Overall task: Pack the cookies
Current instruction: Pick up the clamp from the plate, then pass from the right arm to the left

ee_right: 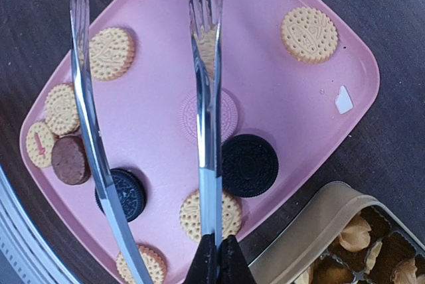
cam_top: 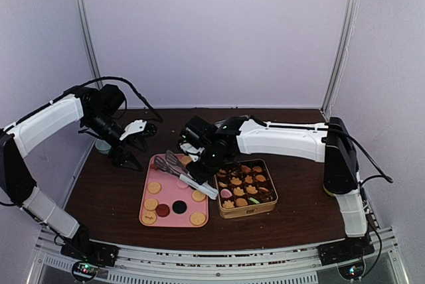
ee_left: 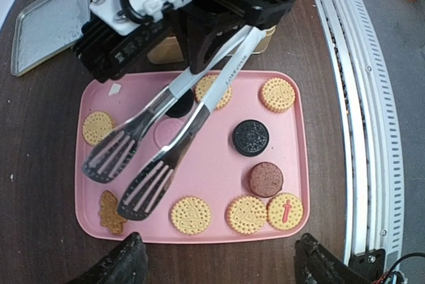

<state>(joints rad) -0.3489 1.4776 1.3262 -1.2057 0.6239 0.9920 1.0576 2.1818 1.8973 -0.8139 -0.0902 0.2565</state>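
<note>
Seen from the top only: gold tin just right of the pink tray, divided into brown paper cups, most filled with tan pieces, one pink, one green.

Seen from the left wrist only: flat silver lid on the dark wooden table beyond the tray's far corner; left gripper at the tray's near edge, fingers wide apart.

Right gripper clamped on the white handles of the tongs, slotted steel blades spread above the tray.

Cookies loose on the smooth, round-cornered tray: embossed tan rounds, two black sandwich discs, one matte brown disc, one pink round at centre, one small figure-shaped piece at a corner.

White crumb near another tray corner, clearest from the right wrist.
</note>
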